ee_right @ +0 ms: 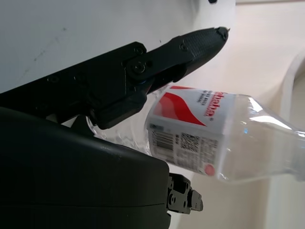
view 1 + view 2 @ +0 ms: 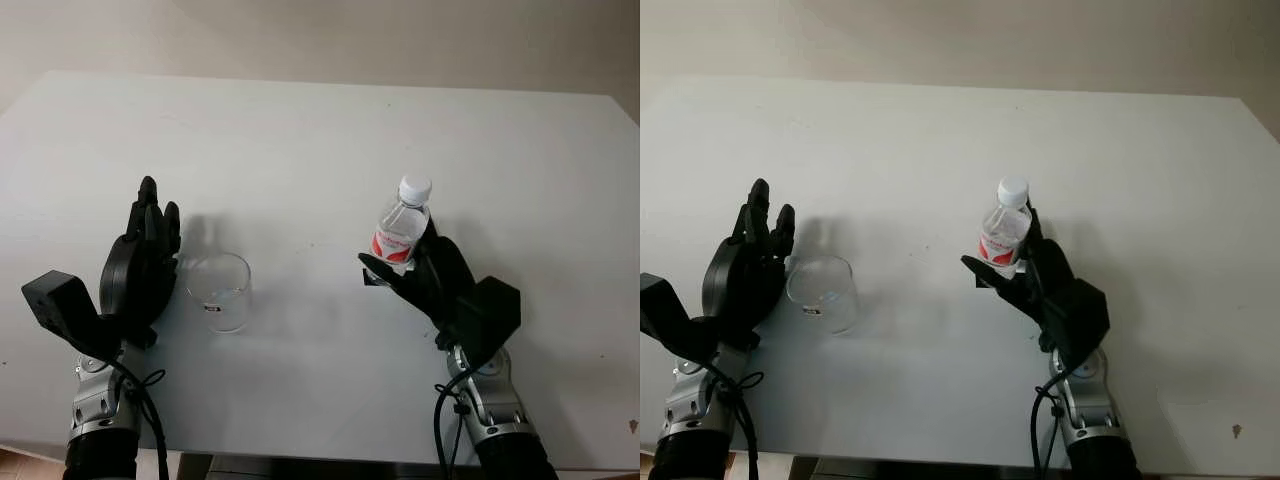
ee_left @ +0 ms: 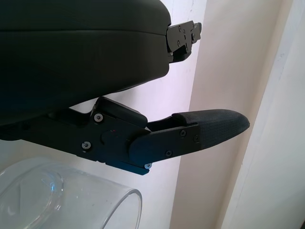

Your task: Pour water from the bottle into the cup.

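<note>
Two hands: right hand [image 2: 425,275] open around capped bottle [image 2: 402,232], left hand [image 2: 143,265] open beside cup [image 2: 218,290].

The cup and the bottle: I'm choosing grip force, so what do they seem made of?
The cup looks like clear, glossy glass or hard plastic; the table shows through it. The bottle by the right hand looks like thin clear plastic, with a red-and-white printed label and white cap.

Bare test room — plain white table [image 2: 300,130], blank beige wall [image 2: 330,40].
</note>
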You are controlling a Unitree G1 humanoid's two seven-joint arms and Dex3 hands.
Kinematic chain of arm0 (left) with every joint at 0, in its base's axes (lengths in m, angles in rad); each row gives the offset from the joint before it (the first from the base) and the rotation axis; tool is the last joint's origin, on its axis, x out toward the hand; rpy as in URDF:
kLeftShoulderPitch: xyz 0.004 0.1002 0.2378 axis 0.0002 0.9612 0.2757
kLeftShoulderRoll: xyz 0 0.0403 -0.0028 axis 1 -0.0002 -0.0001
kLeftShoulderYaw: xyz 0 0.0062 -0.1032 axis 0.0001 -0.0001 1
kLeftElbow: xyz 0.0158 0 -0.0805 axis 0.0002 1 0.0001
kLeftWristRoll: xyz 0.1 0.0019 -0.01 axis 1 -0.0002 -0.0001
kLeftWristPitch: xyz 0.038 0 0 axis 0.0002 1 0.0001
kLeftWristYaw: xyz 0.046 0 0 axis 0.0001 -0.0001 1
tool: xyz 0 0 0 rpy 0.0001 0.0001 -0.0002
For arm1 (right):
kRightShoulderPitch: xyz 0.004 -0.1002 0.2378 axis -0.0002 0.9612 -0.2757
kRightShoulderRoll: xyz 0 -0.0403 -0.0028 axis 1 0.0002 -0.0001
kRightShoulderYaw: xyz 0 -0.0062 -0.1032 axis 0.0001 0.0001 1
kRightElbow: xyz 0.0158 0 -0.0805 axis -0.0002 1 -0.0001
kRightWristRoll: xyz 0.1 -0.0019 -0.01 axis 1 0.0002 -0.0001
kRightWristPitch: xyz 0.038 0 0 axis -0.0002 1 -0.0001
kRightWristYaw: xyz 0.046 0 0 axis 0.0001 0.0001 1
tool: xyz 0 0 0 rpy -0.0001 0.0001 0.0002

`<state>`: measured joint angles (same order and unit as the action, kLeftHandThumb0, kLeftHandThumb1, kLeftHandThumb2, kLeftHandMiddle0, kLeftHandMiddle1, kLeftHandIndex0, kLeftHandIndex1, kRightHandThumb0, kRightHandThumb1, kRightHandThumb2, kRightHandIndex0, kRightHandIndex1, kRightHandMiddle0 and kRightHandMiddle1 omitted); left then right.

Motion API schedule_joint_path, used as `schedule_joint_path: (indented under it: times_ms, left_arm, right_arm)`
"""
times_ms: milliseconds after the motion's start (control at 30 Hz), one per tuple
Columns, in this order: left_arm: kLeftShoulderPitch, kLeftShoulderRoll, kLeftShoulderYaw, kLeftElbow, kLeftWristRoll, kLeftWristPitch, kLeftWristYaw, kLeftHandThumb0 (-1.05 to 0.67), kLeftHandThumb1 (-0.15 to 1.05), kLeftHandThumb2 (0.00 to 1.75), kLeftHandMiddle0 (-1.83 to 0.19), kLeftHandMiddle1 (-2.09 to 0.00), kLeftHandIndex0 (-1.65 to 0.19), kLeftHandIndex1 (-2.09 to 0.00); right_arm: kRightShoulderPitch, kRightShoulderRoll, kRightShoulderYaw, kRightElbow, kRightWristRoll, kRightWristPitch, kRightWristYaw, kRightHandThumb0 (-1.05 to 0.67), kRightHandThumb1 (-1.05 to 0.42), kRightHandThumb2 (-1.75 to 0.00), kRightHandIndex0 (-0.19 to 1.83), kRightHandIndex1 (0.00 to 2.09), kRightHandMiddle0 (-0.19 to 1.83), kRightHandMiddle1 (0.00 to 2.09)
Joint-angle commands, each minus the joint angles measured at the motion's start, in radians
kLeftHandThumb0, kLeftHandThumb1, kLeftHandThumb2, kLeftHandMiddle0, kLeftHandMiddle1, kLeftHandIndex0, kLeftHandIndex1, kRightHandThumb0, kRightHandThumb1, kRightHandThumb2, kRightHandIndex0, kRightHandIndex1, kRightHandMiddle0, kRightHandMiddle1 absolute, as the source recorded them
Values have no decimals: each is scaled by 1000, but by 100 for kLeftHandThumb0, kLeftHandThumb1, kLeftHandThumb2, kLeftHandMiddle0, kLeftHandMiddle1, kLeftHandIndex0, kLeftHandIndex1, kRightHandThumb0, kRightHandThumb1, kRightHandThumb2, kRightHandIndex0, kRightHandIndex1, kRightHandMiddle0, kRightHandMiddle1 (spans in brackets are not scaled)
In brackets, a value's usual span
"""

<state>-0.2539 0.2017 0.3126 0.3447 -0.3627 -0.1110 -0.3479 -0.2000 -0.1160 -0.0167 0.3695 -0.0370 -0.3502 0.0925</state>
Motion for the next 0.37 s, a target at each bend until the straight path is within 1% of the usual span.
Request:
schedule_joint_path:
  times_ms: [0, 200, 333]
  left_arm:
    - [12, -5, -4, 11, 3, 0, 2, -84, 105, 62, 15, -5, 19, -2]
    - [13, -10, -5, 13, 3, 3, 10, -85, 105, 62, 15, -5, 19, -1]
    - [17, -11, -6, 12, 4, -2, 12, -85, 105, 60, 14, -6, 19, -2]
  right_arm:
    - [34, -1, -5, -43, -2, -29, -9, -98, -97, -6, -19, 0, -19, 0]
    - [68, 0, -7, -138, 20, -64, -6, -95, -96, -6, -19, 0, -19, 0]
    - [80, -5, -15, -163, 35, -66, 4, -91, -97, -6, -19, 0, -19, 0]
